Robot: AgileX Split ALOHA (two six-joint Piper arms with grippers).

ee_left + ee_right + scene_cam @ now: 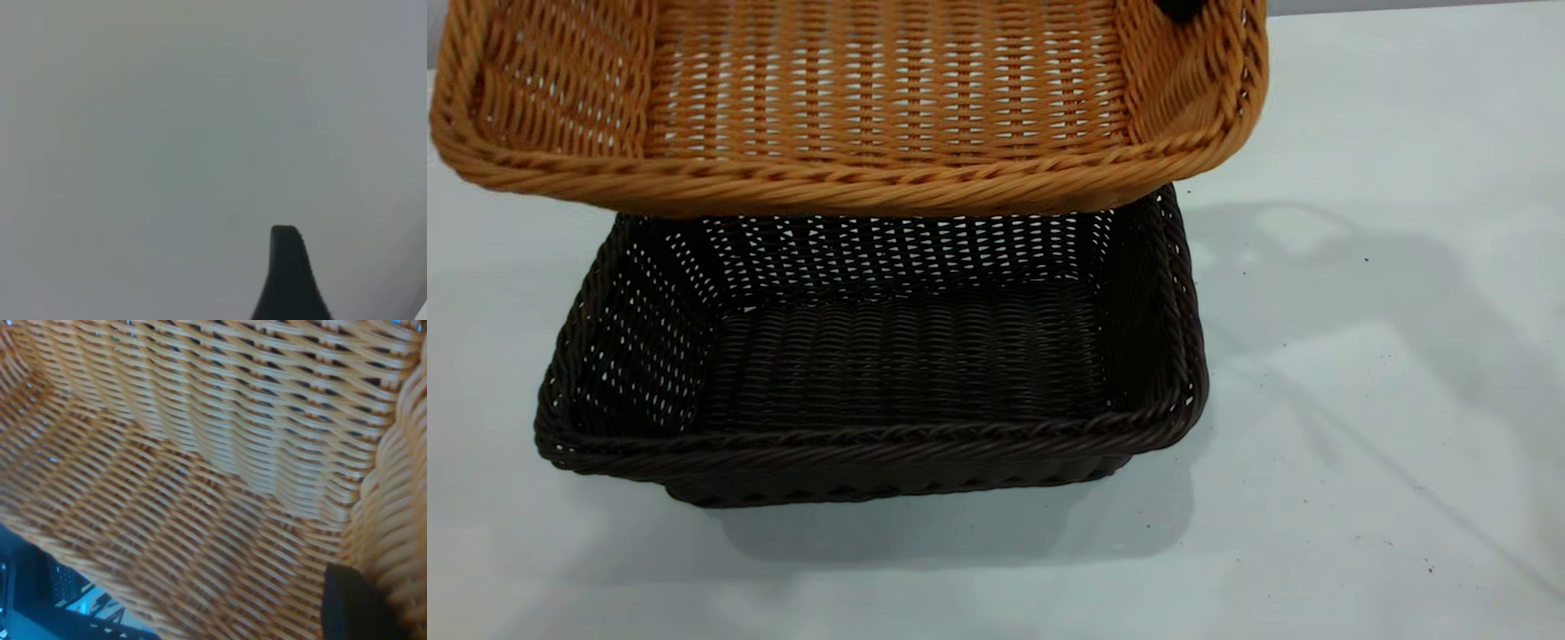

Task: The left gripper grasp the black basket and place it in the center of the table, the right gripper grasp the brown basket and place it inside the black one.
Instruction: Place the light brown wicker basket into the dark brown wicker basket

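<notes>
Exterior view is showing the black basket [871, 373] sitting flat on the white counter [1369, 427], roughly at the middle of the surface, with its open mouth facing up and its inside empty. The brown basket [854, 98] is hanging in the air above the black basket's 12 o'clock edge, tilted so that its woven floor and inner walls are facing the camera. Its near rim is overlapping the far rim of the black one in this view; whether the two are touching cannot be told. At about 1 o'clock of the brown basket, a small black piece of the right claw [1181, 9] is showing at the rim of the basket's right-hand wall, at the top edge of the picture.

The right wrist view is filled with the brown basket's [200, 467] orange-tan weave, and one black finger of the right claw [353, 603] is lying against the inside of the braided rim, so the claw is gripping that wall.

The left wrist view is showing only one black fingertip of the left claw [288, 273] over bare pale counter [167, 133]; I cannot tell how wide it is standing.
</notes>
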